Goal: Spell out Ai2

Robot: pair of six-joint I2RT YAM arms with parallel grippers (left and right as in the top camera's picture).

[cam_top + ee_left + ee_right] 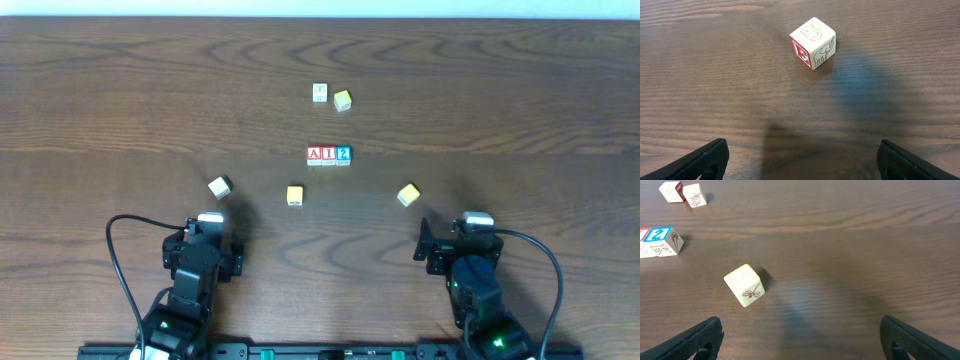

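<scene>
Near the middle of the table (120, 90) we saw the A block (314, 154), I block (329, 154) and 2 block (343, 154) touching in one row, so we judged the spelling finished. The left gripper (802, 157) and right gripper (800, 335) stood apart, jaws wide, empty.

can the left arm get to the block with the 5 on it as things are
Probably yes. The 5 block sits alone just ahead of the open left gripper. Only bare table lies between them, and no other block shows in the left wrist view.
</scene>
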